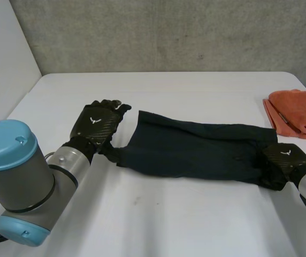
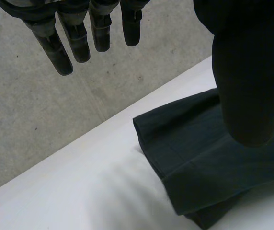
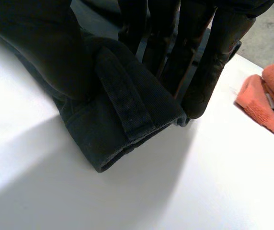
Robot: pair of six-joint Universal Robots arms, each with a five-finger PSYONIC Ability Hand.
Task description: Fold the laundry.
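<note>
A dark garment (image 1: 196,150) lies stretched flat across the middle of the white table (image 1: 169,225). My left hand (image 1: 95,126) is raised above the table at its left end with the fingers (image 2: 79,43) straight and spread, holding nothing. The cloth's hemmed corner (image 2: 199,163) lies under that hand's thumb side. My right hand (image 1: 282,158) is at the garment's right end. There its thumb (image 3: 51,52) and fingers (image 3: 194,62) pinch the thick band edge (image 3: 113,120), which carries a belt loop.
A folded orange towel (image 1: 297,112) lies at the table's far right, just beyond my right hand, and shows beside its fingers (image 3: 271,96). A grey concrete wall stands behind the table. Bare table surface stretches in front of the garment.
</note>
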